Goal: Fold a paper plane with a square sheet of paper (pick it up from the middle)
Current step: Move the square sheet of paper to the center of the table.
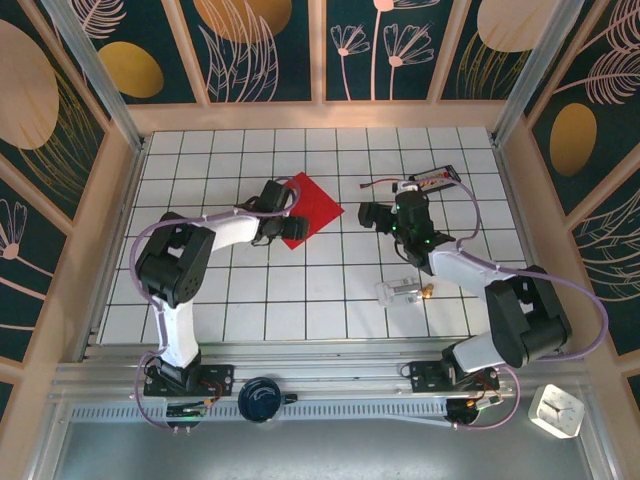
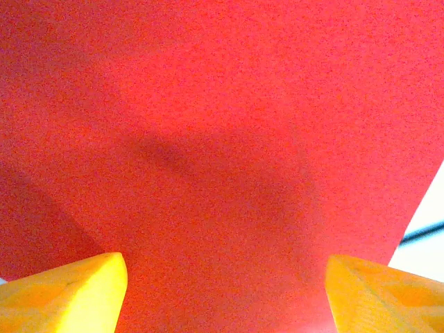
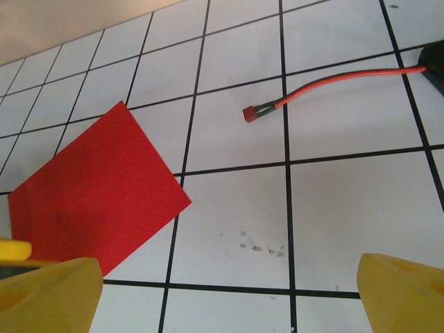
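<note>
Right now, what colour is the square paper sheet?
Plain bright red; the square paper sheet shows best from right wrist.

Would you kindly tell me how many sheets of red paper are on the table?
1: the red square sheet lies flat on the far-middle tiles, partly beneath the left gripper. Another directly underneath would be hidden.

Overhead camera looks down; close wrist cameras share the red sheet (image 3: 90, 187).

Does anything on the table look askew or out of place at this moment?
The square sheet of paper lies diagonal to the tiles. A small clear plastic piece sits loose near the right arm, and a red cable trails free from the black battery pack. No tear or spill shows.
</note>
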Robot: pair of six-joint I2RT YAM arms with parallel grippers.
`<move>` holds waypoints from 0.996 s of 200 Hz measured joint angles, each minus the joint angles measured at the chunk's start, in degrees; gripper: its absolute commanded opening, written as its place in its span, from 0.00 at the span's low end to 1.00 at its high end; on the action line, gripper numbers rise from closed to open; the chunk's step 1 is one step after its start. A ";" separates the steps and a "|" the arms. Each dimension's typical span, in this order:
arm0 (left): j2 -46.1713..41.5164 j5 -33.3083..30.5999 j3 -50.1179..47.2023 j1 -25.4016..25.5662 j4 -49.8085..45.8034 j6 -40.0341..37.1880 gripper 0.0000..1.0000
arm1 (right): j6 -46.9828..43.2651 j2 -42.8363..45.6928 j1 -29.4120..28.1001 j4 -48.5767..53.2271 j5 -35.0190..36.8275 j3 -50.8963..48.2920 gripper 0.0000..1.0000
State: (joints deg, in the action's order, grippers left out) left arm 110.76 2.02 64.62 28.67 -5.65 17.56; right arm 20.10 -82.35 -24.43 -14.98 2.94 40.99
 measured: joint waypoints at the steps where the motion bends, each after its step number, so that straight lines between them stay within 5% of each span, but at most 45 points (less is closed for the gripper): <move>1: -0.13 0.04 -0.17 0.07 0.13 0.09 0.74 | 0.00 -0.04 0.00 0.00 -0.02 0.00 0.94; 53: -9.57 3.67 -12.11 4.94 2.84 4.17 0.74 | -0.02 -0.85 0.72 0.90 -0.31 0.00 0.93; 90: -16.41 7.76 -14.93 6.82 1.46 4.57 0.84 | -0.24 -0.42 2.99 2.67 -0.68 0.00 0.93; 153: -5.29 0.52 6.71 6.71 -7.41 -10.49 0.98 | -0.26 4.94 5.73 3.87 -1.38 -1.42 0.93; 199: 3.23 -1.11 19.15 6.49 -19.80 -20.41 0.99 | -1.14 7.48 6.75 4.98 -1.79 -2.29 0.93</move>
State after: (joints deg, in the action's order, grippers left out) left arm 113.99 0.91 83.77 35.16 -25.45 -2.85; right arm 18.96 -74.87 -17.67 -10.00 1.15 38.70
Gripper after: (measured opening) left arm 0.988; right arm 0.933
